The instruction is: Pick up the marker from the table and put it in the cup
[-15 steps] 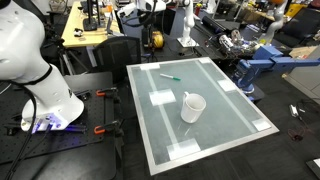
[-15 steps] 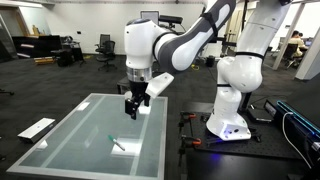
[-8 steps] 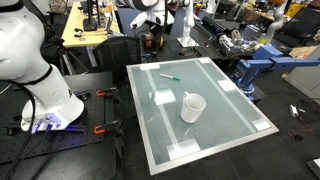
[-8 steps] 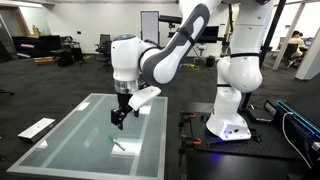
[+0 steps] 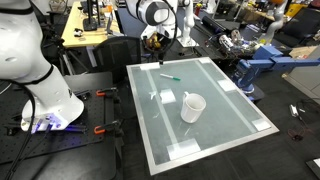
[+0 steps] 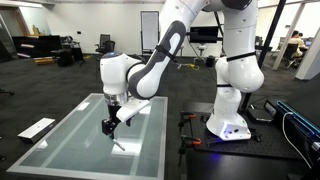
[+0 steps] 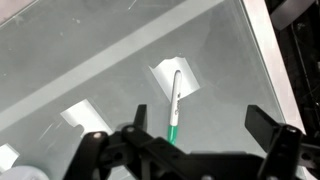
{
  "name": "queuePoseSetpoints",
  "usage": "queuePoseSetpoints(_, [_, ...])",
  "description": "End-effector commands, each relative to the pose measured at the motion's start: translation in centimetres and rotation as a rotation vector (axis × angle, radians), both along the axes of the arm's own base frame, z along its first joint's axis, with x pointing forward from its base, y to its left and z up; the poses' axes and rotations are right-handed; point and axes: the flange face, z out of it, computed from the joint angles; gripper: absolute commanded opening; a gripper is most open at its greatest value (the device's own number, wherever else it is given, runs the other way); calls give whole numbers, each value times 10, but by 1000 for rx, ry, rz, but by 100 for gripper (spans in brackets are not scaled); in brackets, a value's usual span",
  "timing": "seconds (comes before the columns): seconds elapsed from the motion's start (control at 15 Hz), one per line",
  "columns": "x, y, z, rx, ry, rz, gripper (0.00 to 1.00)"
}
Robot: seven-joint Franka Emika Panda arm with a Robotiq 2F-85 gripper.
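Gripper: one black two-fingered gripper (image 6: 107, 126) is hanging above the tabletop, its fingers spread wide and gripping nothing.
Marker: one thin green pen-like marker with a paler end (image 7: 176, 104) is lying flat on the glass. In the wrist view it is showing in the gap between the two fingers (image 7: 95, 148), its pale end resting over a white light reflection (image 7: 187, 72).
Marker's place: in an exterior view it (image 5: 169, 77) is lying close to the table's far edge, nearer the far left corner.
Cup: one plain white ceramic mug with a handle (image 5: 192, 106) is standing upright near the table's middle, well apart from the marker, its mouth showing only its white inside.
Table: one large square pale grey-green glassy top with a light rim (image 5: 142, 128) is carrying both things.
Reflections: three white patches are showing in the wrist view.
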Motion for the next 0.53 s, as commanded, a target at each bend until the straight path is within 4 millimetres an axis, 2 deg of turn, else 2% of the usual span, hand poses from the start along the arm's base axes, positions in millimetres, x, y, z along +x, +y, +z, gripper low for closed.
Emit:
queuePoseSetpoints(0.0, [15, 6, -18, -13, 7, -34, 100])
queuePoseSetpoints(0.47, [26, -1, -53, -24, 1, -27, 100])
